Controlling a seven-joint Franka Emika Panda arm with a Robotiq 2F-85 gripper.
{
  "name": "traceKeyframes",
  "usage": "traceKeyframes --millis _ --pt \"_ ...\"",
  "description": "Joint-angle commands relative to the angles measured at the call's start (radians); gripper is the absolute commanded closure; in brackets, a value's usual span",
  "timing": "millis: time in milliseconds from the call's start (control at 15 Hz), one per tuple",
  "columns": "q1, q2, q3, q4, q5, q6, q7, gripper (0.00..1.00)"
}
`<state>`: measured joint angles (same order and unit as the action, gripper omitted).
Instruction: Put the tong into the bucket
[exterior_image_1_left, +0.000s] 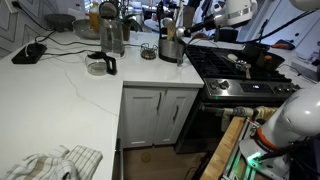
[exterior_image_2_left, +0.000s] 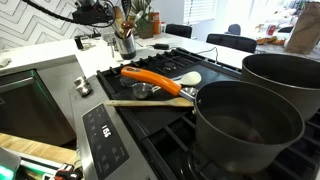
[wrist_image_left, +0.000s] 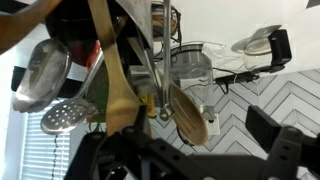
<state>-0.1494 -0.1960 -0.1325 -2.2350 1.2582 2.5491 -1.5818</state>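
The wrist view is upside down. The tong, two thin silvery arms, stands among wooden spoons, a ladle and a skimmer. These utensils stick out of the steel bucket, which also shows in an exterior view. My gripper is open and empty, with its dark fingers spread on either side just clear of the utensil ends. In both exterior views the gripper hovers right beside the bucket's top. The tong is too small to pick out there.
A tall jug with a dark base, a small round wire holder and a black-handled glass coffee pot stand on the white counter. The stove carries two big pots, one with an orange handle, and a wooden spoon.
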Motion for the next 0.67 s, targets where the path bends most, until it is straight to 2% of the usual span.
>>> traceKeyframes --millis 0,133,267,333,467,533,600 --pt "-0.065 -0.112 0.056 -0.097 -0.280 0.027 0.261 0.00" --pt "-0.149 -0.153 0.117 -0.124 -0.447 -0.023 0.422 0.00" --pt "-0.271 -0.197 0.206 -0.144 -0.608 -0.081 0.578 0.00" --pt "-0.313 -0.224 0.231 -0.146 -0.689 -0.112 0.660 0.00" --pt "-0.348 -0.272 0.239 -0.135 -0.822 -0.172 0.794 0.00" --pt "-0.219 -0.288 0.115 -0.130 -0.920 -0.176 0.880 0.00" --pt "-0.204 -0.309 0.094 -0.122 -0.964 -0.209 0.913 0.00"
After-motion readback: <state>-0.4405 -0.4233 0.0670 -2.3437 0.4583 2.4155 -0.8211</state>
